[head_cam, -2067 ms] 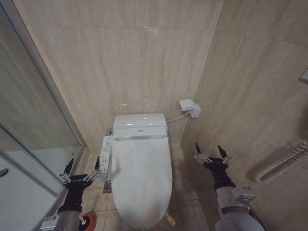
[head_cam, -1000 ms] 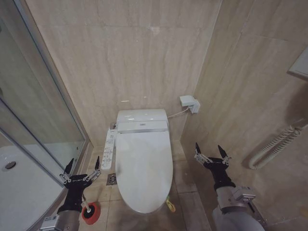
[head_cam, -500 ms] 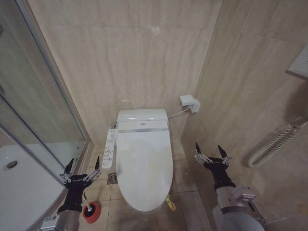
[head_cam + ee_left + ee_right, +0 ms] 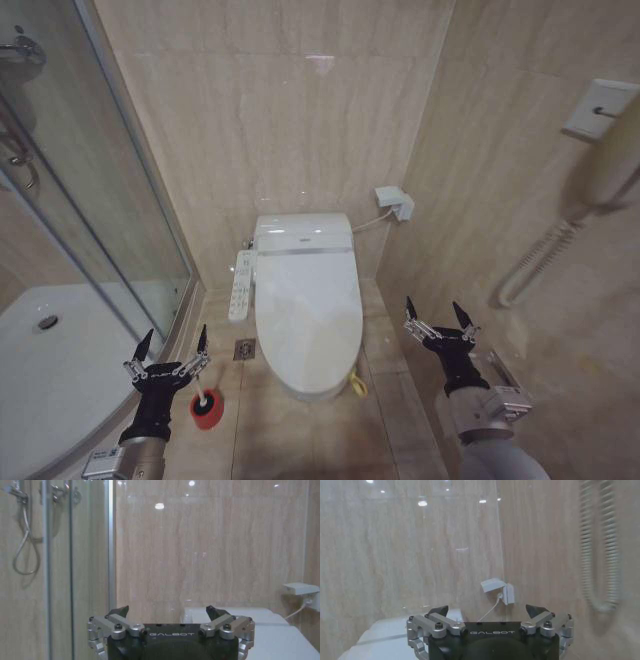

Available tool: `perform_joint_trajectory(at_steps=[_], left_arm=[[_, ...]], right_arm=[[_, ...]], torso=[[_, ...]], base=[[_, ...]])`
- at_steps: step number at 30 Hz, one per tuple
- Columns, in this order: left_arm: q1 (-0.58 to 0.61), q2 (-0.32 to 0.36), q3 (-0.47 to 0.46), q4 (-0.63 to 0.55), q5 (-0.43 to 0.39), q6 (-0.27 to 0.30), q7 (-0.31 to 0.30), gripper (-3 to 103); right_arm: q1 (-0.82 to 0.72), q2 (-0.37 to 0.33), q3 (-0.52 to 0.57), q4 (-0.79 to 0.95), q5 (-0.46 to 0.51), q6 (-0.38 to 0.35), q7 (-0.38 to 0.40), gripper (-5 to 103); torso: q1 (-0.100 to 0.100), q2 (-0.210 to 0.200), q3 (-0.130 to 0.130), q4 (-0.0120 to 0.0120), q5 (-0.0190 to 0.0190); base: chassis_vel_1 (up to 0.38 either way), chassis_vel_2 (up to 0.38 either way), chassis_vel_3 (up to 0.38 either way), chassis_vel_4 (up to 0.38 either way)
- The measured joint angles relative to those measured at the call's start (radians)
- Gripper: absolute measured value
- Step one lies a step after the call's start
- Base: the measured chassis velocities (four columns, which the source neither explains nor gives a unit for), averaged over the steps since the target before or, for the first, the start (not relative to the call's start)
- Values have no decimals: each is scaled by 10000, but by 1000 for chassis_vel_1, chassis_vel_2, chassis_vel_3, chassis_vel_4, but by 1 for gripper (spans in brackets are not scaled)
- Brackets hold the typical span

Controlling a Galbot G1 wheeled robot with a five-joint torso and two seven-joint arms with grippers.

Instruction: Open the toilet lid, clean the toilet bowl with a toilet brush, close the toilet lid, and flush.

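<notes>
The toilet lid (image 4: pixel 308 310) lies shut and flat over the toilet bowl, glossy white, with a yellow-green strap loop (image 4: pixel 357 382) at its front rim. A white button panel (image 4: pixel 243 284) runs along the toilet's left side. The toilet brush (image 4: pixel 206 405) stands in its round red cup holder on the floor, left of the toilet's front. My left gripper (image 4: pixel 170 350) hangs open just left of the brush, above the floor. My right gripper (image 4: pixel 440 318) is open too, held right of the toilet near the side wall. Both show open in their wrist views (image 4: pixel 167 612) (image 4: pixel 487 611).
A curved glass shower enclosure (image 4: pixel 90 250) and its white tray (image 4: pixel 40 370) stand at the left. A floor drain (image 4: pixel 245 349) sits beside the toilet. A white wall socket (image 4: pixel 397 203) with a cable is behind the toilet. A handset with coiled cord (image 4: pixel 540 250) hangs on the right wall.
The whole picture has shifted: the camera has drawn back, so the toilet looks smaller and farther, and more floor and the red brush holder show. Both grippers keep their open pose.
</notes>
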Motion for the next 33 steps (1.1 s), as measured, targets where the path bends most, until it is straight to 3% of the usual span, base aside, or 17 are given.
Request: perform_joint_trajectory(at_steps=[6,20,33], left_arm=[[6,-2,4,0,0,0,1,100],[-1,0,1,0,0,0,0,100],[3,-1,1,0,0,0,1,100]], right_arm=[[-4,-1,1,0,0,0,1,100],[2,0,0,-1,0,0,0,100],[-3,0,-1,0,0,0,0,100]], torso=[[-6,3,-1,-2,4],[11,-4,5,0,3],[-6,3,-2,-1,3]], base=[[114,-196,-155,194],[-18,27,20,-22],[123,-118,-119,122]])
